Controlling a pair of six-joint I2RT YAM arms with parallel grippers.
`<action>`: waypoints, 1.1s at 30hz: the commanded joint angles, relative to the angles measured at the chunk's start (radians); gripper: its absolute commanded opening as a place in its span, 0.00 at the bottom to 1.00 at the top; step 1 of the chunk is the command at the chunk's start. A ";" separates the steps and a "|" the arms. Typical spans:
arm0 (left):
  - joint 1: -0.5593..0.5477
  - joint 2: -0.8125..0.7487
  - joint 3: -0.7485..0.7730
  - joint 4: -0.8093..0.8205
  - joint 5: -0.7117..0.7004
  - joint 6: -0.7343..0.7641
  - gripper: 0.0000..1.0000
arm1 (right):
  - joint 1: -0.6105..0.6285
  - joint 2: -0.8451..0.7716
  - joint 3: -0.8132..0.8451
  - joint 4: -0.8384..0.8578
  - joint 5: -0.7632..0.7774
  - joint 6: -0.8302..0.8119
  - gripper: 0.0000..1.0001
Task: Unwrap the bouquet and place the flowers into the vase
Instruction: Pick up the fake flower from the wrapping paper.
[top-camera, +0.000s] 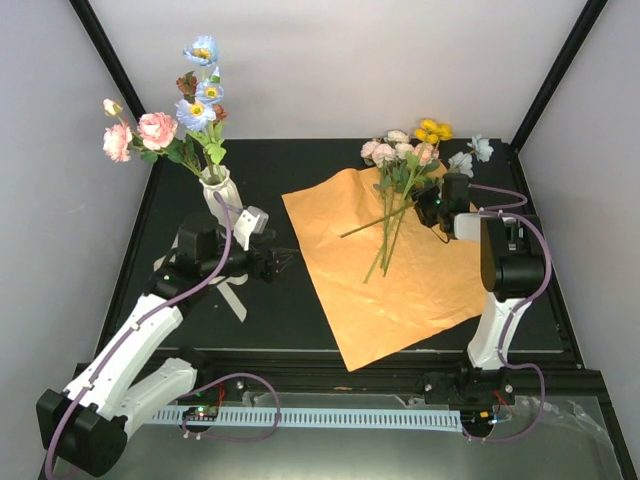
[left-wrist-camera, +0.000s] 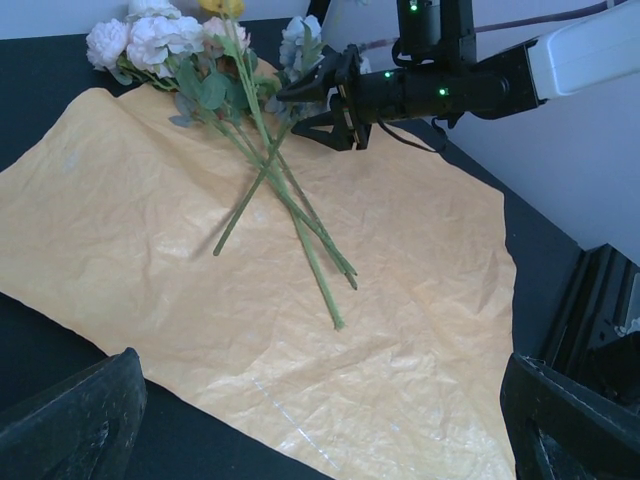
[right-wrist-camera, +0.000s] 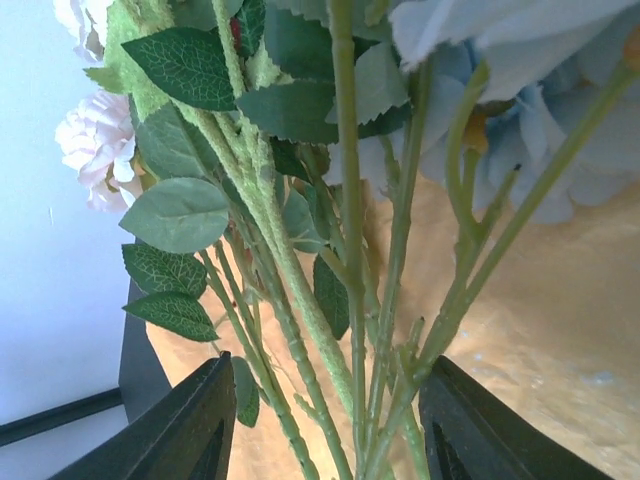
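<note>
- Your left end effector (top-camera: 283, 262) hangs well above the black table (top-camera: 300, 165), between the vase and the orange paper, with its jaws spread wide and nothing between them
- The vase (top-camera: 219, 196) stands upright near the table's far-left corner, just beyond the left arm's wrist
- It already holds blue and pink flowers (top-camera: 196, 108) that fan out above its rim
- The orange paper (top-camera: 420, 290) lies opened out flat right of centre, with one corner pointing toward the near edge of the table
- The loose flowers (left-wrist-camera: 262, 190) lie on the far part of that paper: pink, cream, yellow and pale-blue heads toward the back wall, long green stems crossing and pointing toward you
- Your right end effector (left-wrist-camera: 305, 108) comes in from the right at the leafy upper part of those stems, just below the heads
- Its jaws stand about half apart, one on each side of the stems
- In the right wrist view the stems fill most of the gap between the fingers (right-wrist-camera: 190, 425); whether they are actually pinched you cannot tell
</note>
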 joint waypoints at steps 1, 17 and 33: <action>-0.005 -0.018 0.005 -0.005 0.008 0.010 0.99 | -0.003 0.042 0.042 0.035 -0.003 0.022 0.52; -0.005 -0.032 0.006 -0.005 -0.004 0.010 0.99 | -0.003 0.089 0.014 0.082 0.005 0.038 0.31; -0.005 -0.035 0.000 -0.009 -0.053 0.007 0.99 | -0.004 -0.075 -0.030 0.086 -0.004 -0.110 0.01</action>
